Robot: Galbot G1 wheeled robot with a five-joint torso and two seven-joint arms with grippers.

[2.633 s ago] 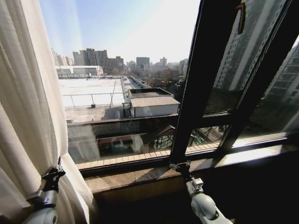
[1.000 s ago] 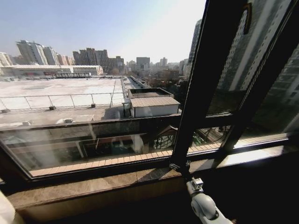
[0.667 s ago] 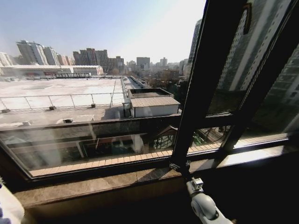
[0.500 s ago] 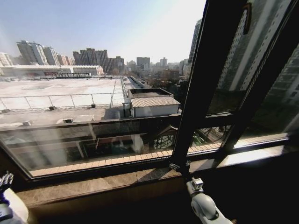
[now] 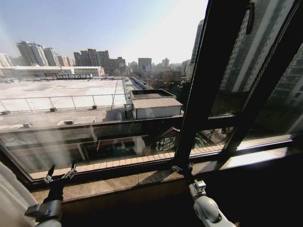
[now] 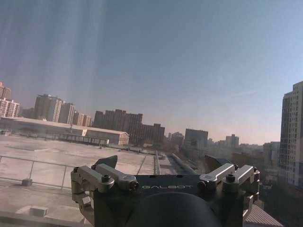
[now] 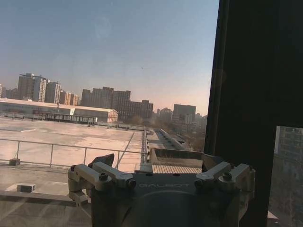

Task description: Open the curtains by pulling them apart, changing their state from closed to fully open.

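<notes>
Seemingly curtain (image 5: pixel 8 198) just beside open, empty left claw (image 5: pixel 60 171).

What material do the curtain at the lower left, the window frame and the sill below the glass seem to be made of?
The curtain looks like thin, matte white fabric; soft folds show. The window frame looks like black painted or coated metal: smooth, straight bars, though I cannot be sure. The sill looks like polished brown stone, mottled with a slight sheen.

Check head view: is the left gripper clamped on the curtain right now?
No. The left gripper stands open and empty in front of the window sill, apart from the curtain at the lower left edge.
</notes>
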